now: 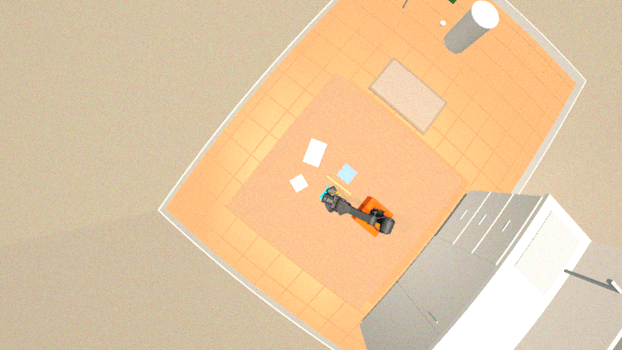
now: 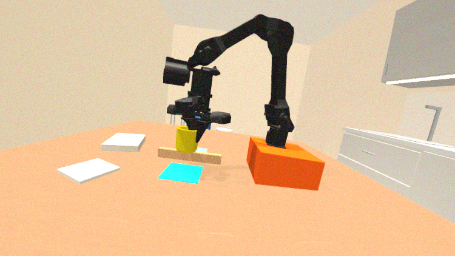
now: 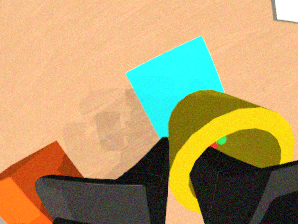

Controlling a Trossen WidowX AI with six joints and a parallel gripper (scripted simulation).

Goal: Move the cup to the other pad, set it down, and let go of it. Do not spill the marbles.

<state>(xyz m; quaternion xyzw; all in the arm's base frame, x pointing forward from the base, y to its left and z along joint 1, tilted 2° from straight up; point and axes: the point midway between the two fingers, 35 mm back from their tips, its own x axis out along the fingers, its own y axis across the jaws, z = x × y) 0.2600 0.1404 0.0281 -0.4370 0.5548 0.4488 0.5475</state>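
Gripping the yellow cup [image 1: 336,192] [image 2: 185,139] [image 3: 200,112] by its wall in the gripper [image 1: 333,196] [image 2: 194,138] [image 3: 174,141], closed with one finger inside and one outside. Held upright, raised above the table [image 1: 304,243] [image 2: 190,207] [image 3: 75,40], near the cyan pad [image 1: 325,191] [image 2: 181,173] [image 3: 175,75]. Inside, showing a green marble [image 3: 221,140] and part of a red marble [image 3: 214,146]. On the table, lying between the cyan pad and the light blue pad [image 1: 347,173] [image 2: 202,150]: a wooden strip [image 1: 333,180] [image 2: 206,157]. Farther out, resting apart from each other: a thin white slab [image 1: 298,182] [image 2: 88,170] [image 3: 287,10] and a thicker white slab [image 1: 314,152] [image 2: 122,141]. Standing on an orange block [image 1: 368,202] [image 2: 286,171] [image 3: 50,165]: the black arm [image 1: 358,213] [image 2: 279,73].
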